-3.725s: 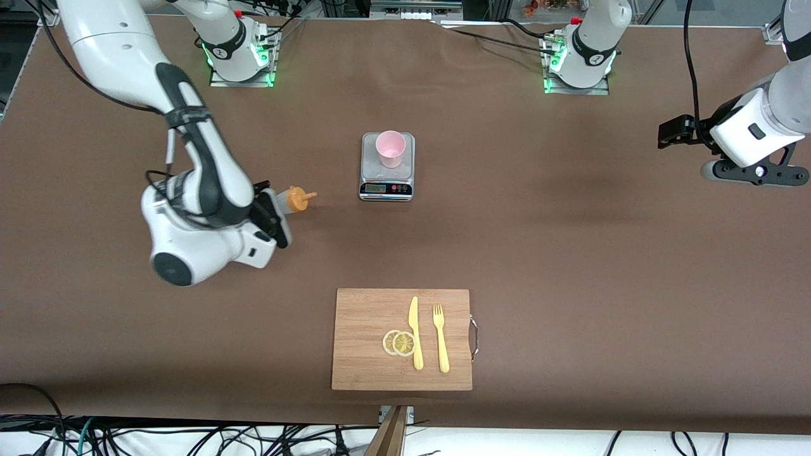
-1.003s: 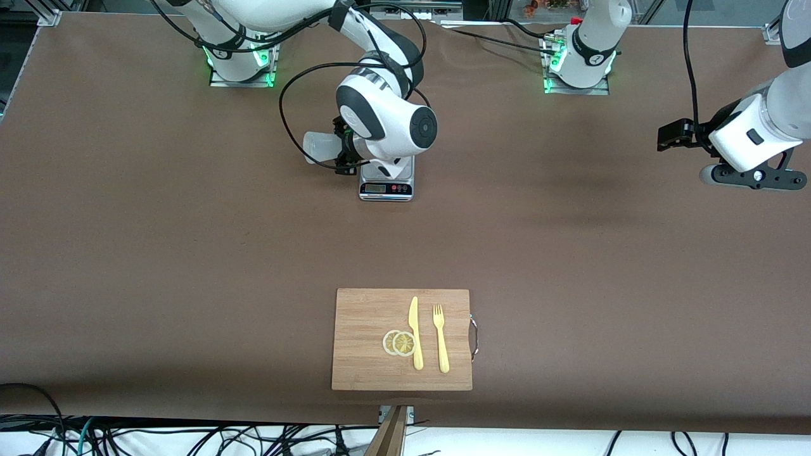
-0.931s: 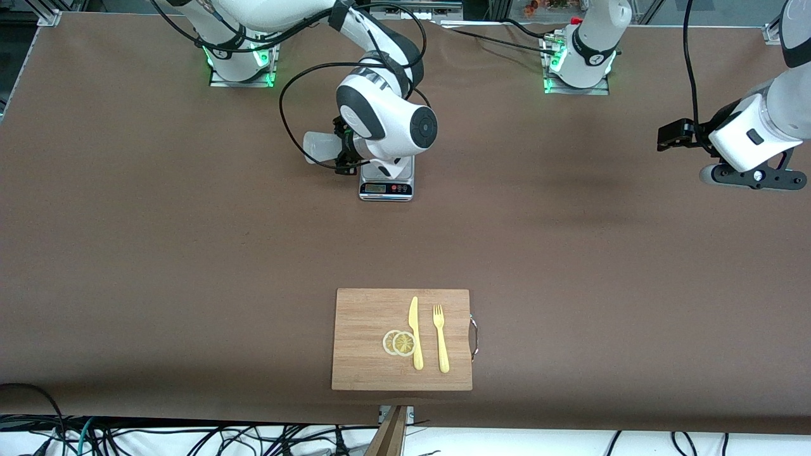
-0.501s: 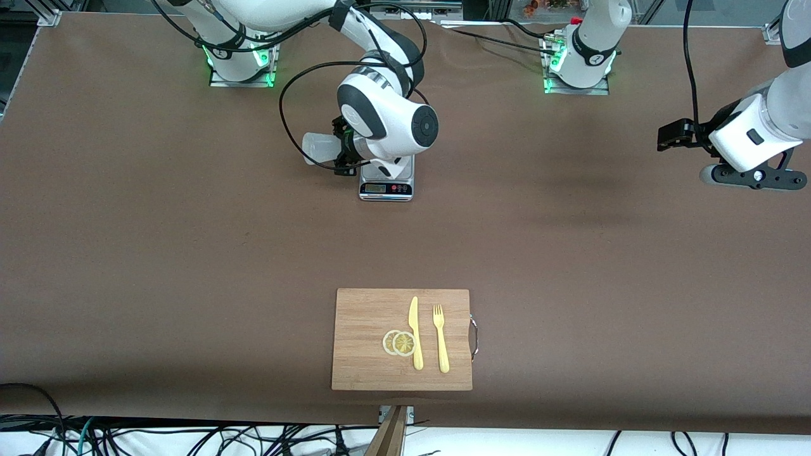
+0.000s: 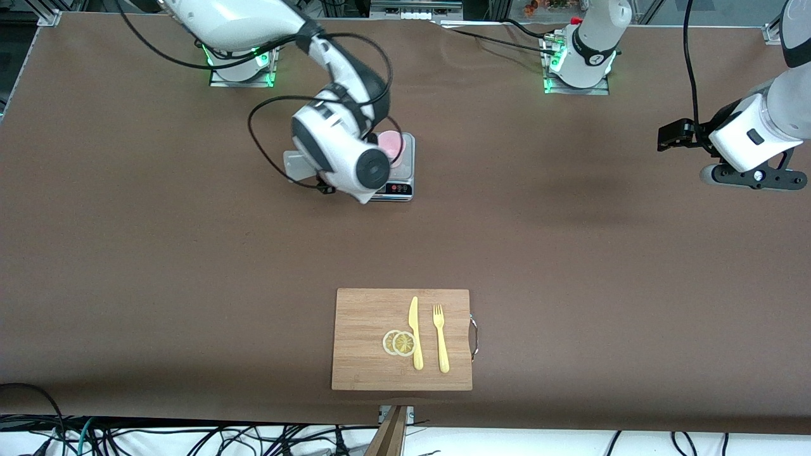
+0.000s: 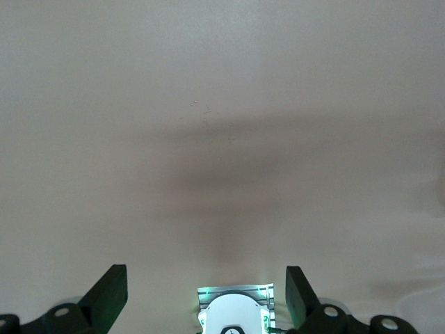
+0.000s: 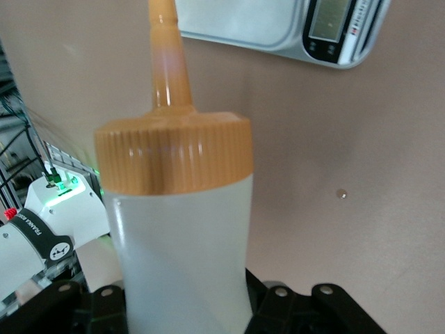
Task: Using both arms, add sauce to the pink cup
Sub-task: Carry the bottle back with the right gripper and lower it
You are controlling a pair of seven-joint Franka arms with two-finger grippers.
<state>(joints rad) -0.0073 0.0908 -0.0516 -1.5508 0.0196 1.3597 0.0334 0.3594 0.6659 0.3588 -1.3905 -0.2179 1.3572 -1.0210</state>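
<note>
One bottle (image 7: 182, 229) of sauce is clamped in the right gripper (image 5: 326, 171), over the table at the scale's (image 5: 399, 183) nine o'clock, probably clear of the cup (image 5: 394, 143) that stands on the scale so each squeeze gets weighed. Spread wide and empty, the left gripper (image 6: 207, 296) waits at its own table end.
</note>
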